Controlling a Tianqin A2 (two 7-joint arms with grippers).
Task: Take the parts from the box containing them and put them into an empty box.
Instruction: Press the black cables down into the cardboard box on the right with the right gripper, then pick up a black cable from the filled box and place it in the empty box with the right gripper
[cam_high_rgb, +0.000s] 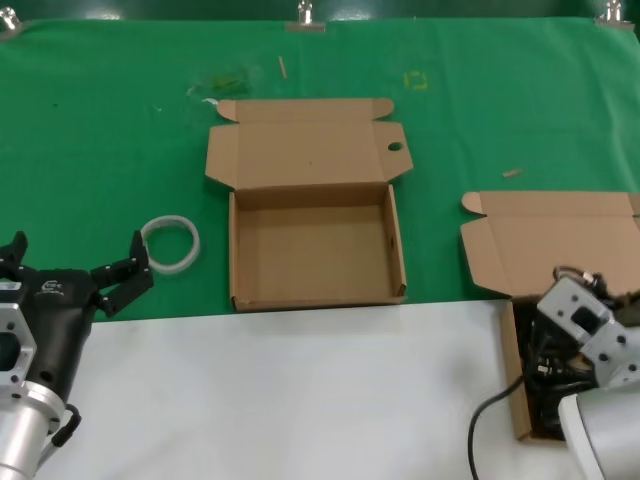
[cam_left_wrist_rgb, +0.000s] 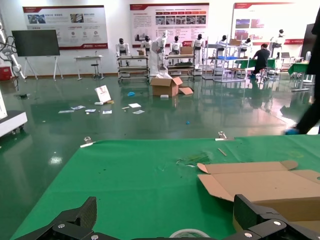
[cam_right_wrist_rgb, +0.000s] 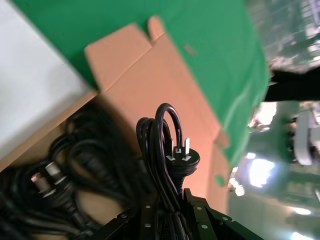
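Right wrist view shows the right hand (cam_right_wrist_rgb: 167, 212) clamped on a black coiled power cable (cam_right_wrist_rgb: 167, 160) above the full brown cardboard box (cam_high_rgb: 515, 390) at near right; the central brown holed-tab box (cam_high_rgb: 315, 250) remains empty, so nothing is delivered. Left hand (cam_high_rgb: 75, 270) waits spread wide.

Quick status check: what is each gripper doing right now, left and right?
Left gripper: open, holding nothing, beside the white ring.
Right gripper: shut on a power cable, above the box of cables.
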